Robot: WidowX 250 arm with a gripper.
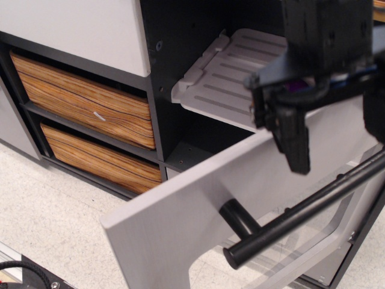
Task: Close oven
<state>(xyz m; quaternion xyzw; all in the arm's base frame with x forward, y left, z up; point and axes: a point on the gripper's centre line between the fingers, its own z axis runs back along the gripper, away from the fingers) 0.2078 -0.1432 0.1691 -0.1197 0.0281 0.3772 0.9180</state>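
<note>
The gripper (337, 138) hangs at the upper right with its 2 black fingers (293, 139) spread wide apart and holding nothing; the right finger is cut off by the frame edge. Its left finger points down in front of the top edge of the oven door (198, 208), which is swung partway open and tilted outward. The door's black bar handle (301, 214) runs diagonally below the gripper. Behind the door, the pale grey rack (225, 81) sits in the oven's dark inside, and a bit of purple shows just behind the gripper. To the left, 2 wood-grain drawers (84, 99) are stacked under a white panel (72, 27). The floor (48, 223) is pale and speckled.
</note>
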